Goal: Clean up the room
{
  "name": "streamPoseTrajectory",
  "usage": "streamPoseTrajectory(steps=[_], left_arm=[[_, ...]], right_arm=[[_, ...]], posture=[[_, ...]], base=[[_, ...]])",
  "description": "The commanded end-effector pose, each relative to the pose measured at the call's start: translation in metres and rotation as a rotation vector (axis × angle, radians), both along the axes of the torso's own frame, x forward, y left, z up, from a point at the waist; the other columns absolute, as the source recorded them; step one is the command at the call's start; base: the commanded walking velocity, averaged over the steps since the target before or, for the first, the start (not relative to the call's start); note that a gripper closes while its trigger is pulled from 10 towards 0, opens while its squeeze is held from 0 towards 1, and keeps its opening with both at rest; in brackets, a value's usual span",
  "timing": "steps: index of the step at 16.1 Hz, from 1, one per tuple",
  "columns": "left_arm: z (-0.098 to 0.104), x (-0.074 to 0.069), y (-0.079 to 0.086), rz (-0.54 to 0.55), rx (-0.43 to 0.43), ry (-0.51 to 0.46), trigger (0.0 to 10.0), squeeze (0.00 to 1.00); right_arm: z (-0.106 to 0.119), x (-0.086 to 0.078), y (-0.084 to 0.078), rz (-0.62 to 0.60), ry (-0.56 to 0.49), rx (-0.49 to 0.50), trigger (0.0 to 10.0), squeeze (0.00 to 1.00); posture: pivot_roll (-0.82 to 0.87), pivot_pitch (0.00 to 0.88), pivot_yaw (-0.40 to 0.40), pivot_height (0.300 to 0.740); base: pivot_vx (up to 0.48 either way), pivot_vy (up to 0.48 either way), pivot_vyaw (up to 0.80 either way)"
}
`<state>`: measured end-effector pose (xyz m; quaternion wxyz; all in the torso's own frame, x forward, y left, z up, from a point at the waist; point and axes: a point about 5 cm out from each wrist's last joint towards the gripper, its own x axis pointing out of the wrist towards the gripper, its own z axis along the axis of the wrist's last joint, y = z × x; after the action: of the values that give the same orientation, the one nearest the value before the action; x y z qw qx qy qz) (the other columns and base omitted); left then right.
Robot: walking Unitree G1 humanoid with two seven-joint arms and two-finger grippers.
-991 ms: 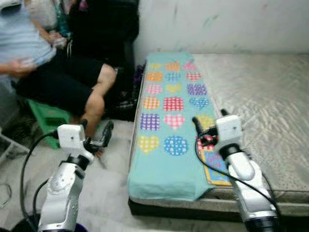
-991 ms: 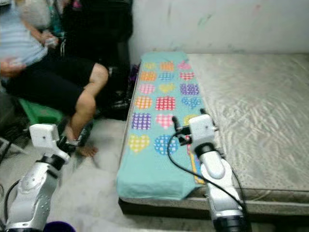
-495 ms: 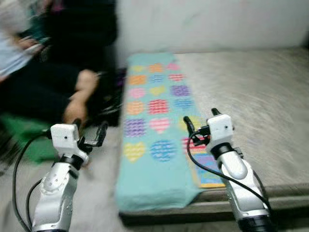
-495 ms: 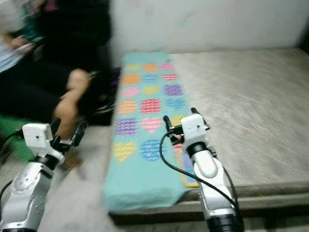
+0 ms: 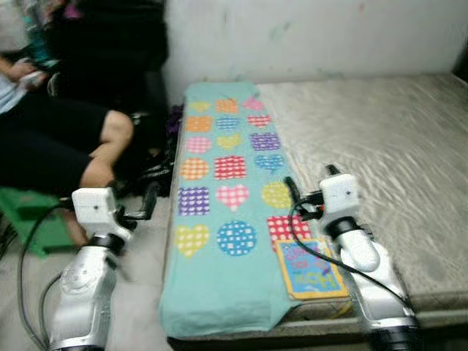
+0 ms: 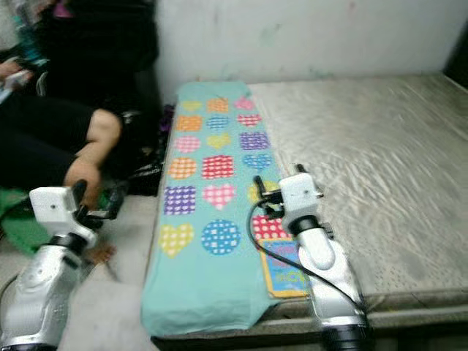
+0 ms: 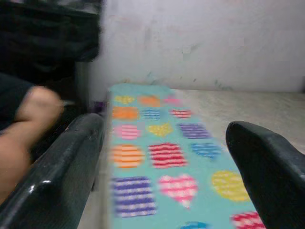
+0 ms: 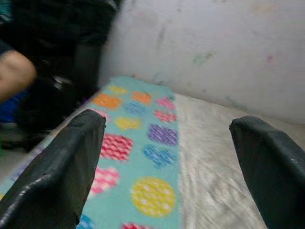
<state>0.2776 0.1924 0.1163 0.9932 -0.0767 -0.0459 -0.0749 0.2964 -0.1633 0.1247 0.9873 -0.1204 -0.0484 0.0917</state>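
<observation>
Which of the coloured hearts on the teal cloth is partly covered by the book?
The red checked heart in the nearest row, just under the right gripper. The book overlaps its near edge; the other hearts on the teal cloth lie uncovered.

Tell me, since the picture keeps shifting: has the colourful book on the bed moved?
No. The book still lies at the heart-patterned cloth's near right corner; the camera moved.

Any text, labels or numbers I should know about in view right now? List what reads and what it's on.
Book on the heart-patterned blanket, near the bed's front edge by the right pincer: pink and yellow lettering on its blue cover, too blurred to read.
Blanket: coloured hearts, no words.
Wall: smudges, no writing.
Nothing else carries readable text.
</observation>
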Motion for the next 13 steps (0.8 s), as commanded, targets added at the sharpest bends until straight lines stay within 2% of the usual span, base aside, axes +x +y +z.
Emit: streamPoseTrajectory(steps=[1,10,13], left_arm=[[-0.0015,-0.0016,0.0047,0.013,0.002,0.014,10.0,0.0],[-0.0007,0.0003,0.0015,-0.004,-0.004,0.006,10.0,0.0],[-0.0007,0.0005,0.0004,-0.009,0.007,0.002,10.0,0.0]], right_arm=[[0.0054,0.0015,0.0041,0.011,-0.023,0.017,10.0,0.0],[0.0054,0.0036,0.0044,0.017,-0.022,0.015,10.0,0.0],[0.0049,0.0035,0.0045,0.018,-0.021,0.014,10.0,0.0]], posture=[[-0.08,0.0,0.027,0.74],[-0.09,0.0,0.025,0.74],[-0.09,0.0,0.026,0.74]], base=[[0.0,0.0,0.0],[0.0,0.458,0.0],[0.0,0.109,0.0]])
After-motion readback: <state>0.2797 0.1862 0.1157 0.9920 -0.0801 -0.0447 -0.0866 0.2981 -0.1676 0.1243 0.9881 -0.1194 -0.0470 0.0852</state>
